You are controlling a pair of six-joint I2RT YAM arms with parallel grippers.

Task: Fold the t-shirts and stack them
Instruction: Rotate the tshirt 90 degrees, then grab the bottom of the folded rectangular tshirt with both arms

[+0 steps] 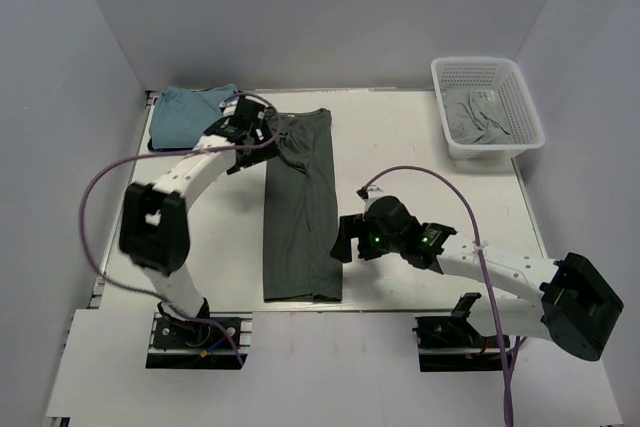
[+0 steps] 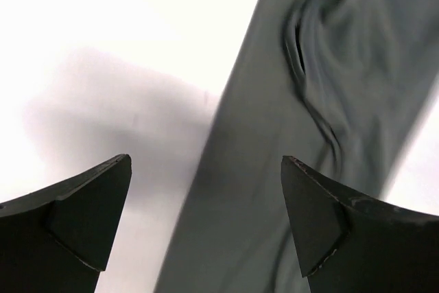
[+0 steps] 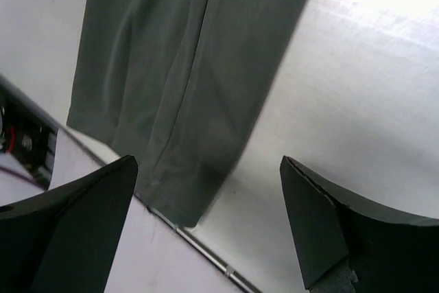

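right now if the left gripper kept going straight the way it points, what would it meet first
Probably the long edge of the dark grey-green t-shirt, which lies in line between the open jaws of the left gripper. Bare white table sits just beside that edge. Depth is unclear.

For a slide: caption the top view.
Dark tee folded into a strip, left gripper over its far end, right gripper by its right edge, both open; teal tee far left, basket far right.
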